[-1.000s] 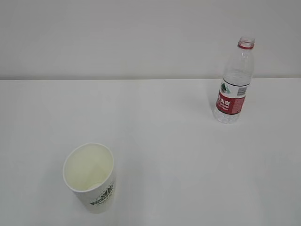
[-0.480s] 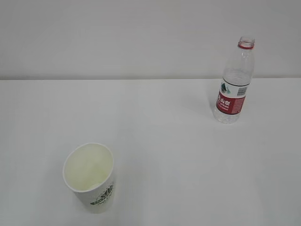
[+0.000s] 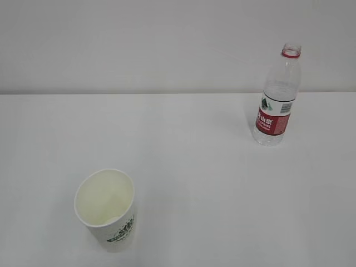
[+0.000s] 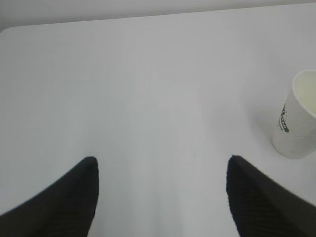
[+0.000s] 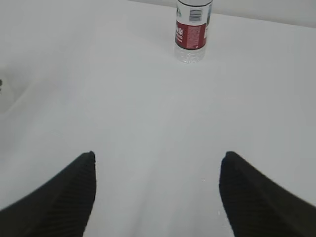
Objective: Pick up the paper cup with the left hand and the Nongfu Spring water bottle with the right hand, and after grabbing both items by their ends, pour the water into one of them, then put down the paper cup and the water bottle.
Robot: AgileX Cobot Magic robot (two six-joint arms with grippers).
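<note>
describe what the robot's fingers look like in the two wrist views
Left gripper: two black fingers with a matte, finely ribbed surface, broad at the base and tapering to blunt points. Right gripper: the same black, ribbed, tapering fingers. No cables or markings show.

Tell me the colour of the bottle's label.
Red with white characters on the water bottle; clearest in the exterior view.

Worktop: white, smooth, matte surface filling most of the exterior view; rounded far corner visible in the left wrist view.
Wall: plain, off-white, unmarked, rising directly behind the worktop's far edge, meeting it in a straight horizontal line across the exterior view.
</note>
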